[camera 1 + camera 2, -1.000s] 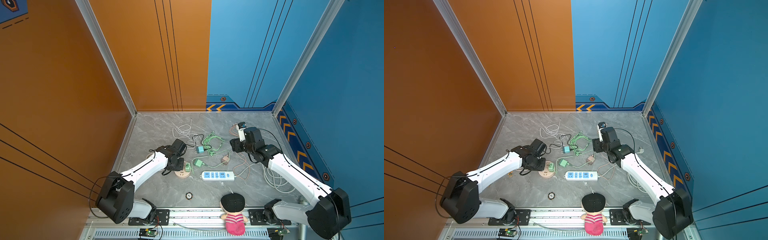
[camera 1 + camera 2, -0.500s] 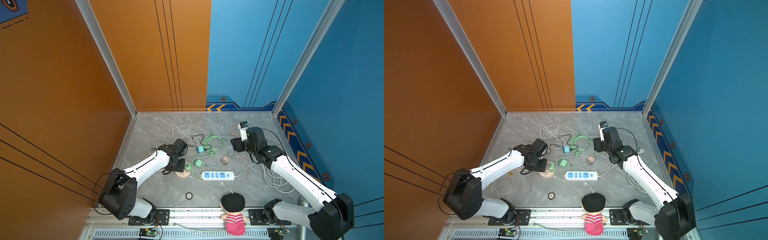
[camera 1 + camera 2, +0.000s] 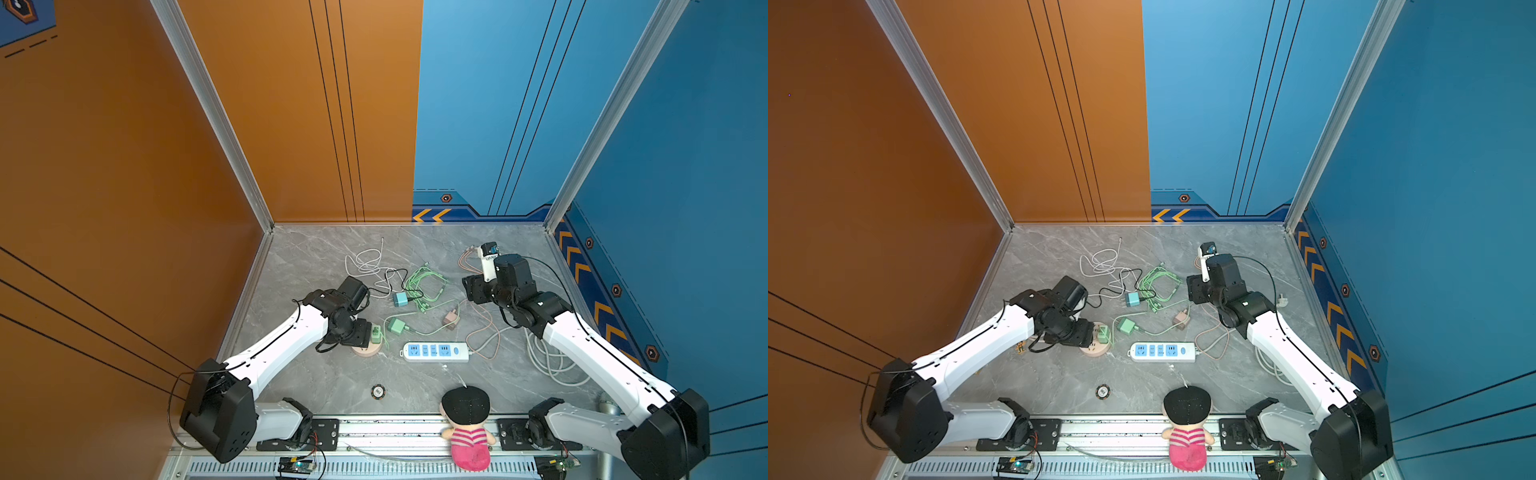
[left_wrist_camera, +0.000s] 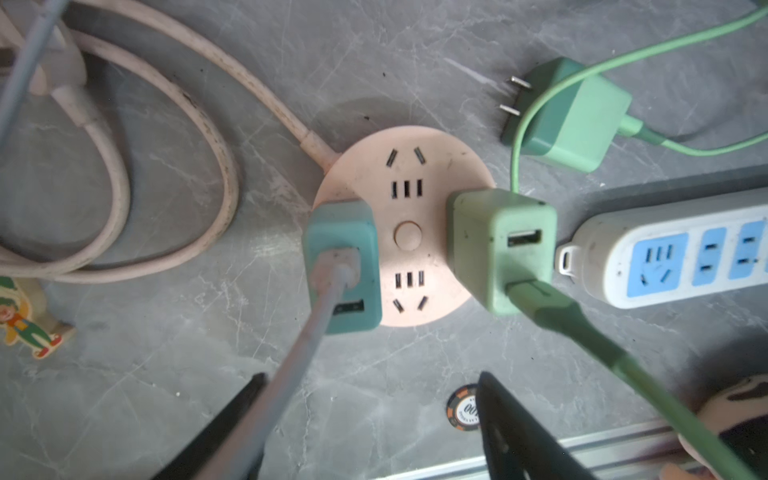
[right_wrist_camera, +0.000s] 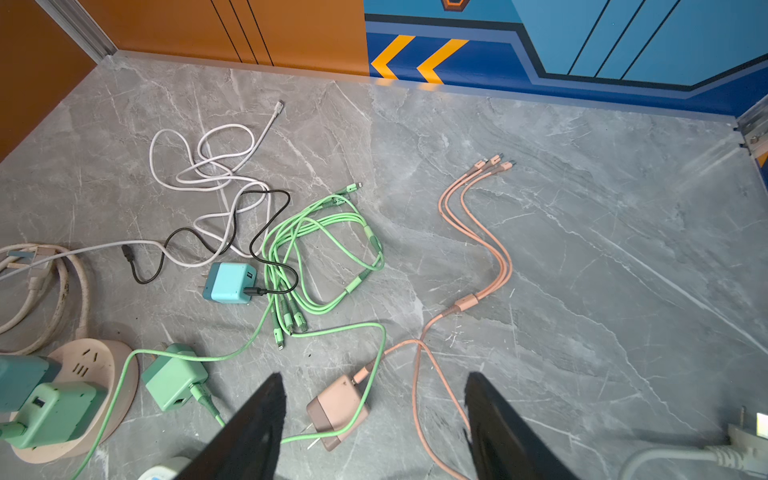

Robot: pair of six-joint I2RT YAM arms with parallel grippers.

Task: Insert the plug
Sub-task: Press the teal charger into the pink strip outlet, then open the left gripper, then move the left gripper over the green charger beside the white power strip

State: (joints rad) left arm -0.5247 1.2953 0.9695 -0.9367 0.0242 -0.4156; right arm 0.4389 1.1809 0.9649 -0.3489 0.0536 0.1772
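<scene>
We look down on a grey marbled table (image 3: 316, 257). The left gripper (image 4: 372, 376) hovers just above a round pink socket (image 4: 409, 237). Its jaws stand well apart and clamp nothing. A grey cable (image 4: 297, 361) runs up between them without being pinched. That cable comes from a teal plug (image 4: 340, 224), which stands upright in one side of the socket and looks fully seated. A pale green plug (image 4: 494, 241) sits in the opposite side.

We judge the step in hand to be letting go. The gripper should lift straight up and clear of the grey cable, since a snag could tilt the teal plug loose.

The right gripper (image 5: 374, 376) is also wide open and empty. It hangs over a pink charger (image 5: 336, 409) that lies loose on the table.

Near the socket lie a white power strip (image 4: 602, 249) and a spare green charger (image 4: 577, 120). Further back is a tangle of green cables (image 5: 316, 249). A poker chip (image 3: 377, 391) and a doll (image 3: 465, 436) sit at the front edge. An orange wall (image 3: 124, 166) and a blue wall (image 3: 685, 166) enclose the table.
</scene>
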